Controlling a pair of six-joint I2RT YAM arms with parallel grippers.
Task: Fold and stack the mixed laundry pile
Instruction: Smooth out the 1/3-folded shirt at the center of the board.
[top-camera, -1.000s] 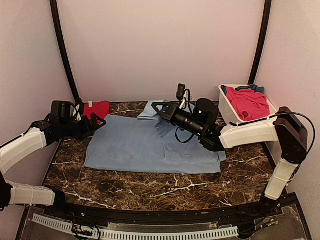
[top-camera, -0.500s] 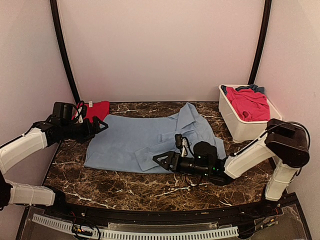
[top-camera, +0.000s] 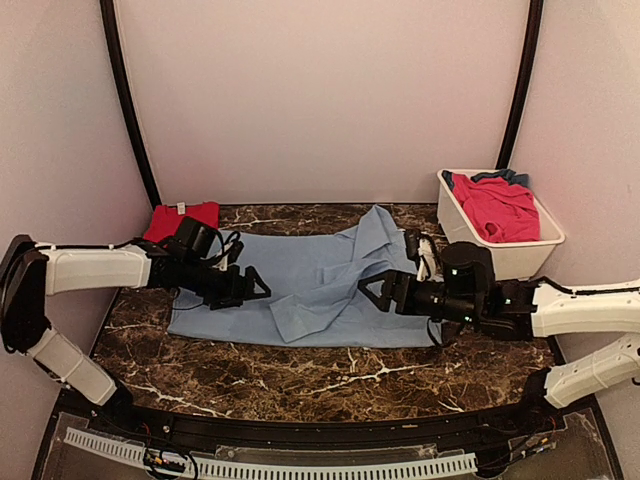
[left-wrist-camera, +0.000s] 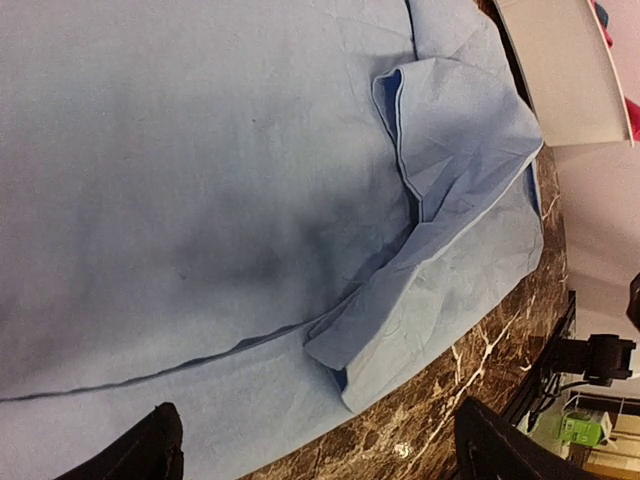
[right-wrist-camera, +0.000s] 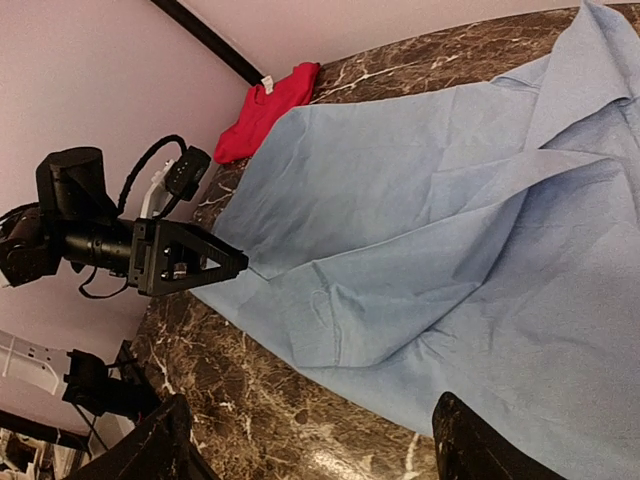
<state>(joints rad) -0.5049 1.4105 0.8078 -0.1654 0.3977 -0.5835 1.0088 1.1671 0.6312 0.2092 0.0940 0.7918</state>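
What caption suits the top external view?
Open left pincer and open right pincer face each other over the light-blue shirt on the marble table; red laundry in the white tub.

1 light-blue shirt (top-camera: 300, 280), 1 red garment (top-camera: 185, 218), 1 pink-red garment (top-camera: 495, 205), 1 dark-blue piece (top-camera: 517, 177), 1 white tub (top-camera: 508, 262), 2 robot arms (top-camera: 95, 268)

The blue shirt (top-camera: 300, 275) covers the middle of the table (top-camera: 300, 372), with bare marble along the back, the sides and the near edge. Both arms lie low across it, left gripper (top-camera: 256, 288) and right gripper (top-camera: 372, 292) facing each other with a gap of cloth between. The white tub (top-camera: 478, 252) blocks the back right corner, and a red cloth (top-camera: 185, 218) sits back left.
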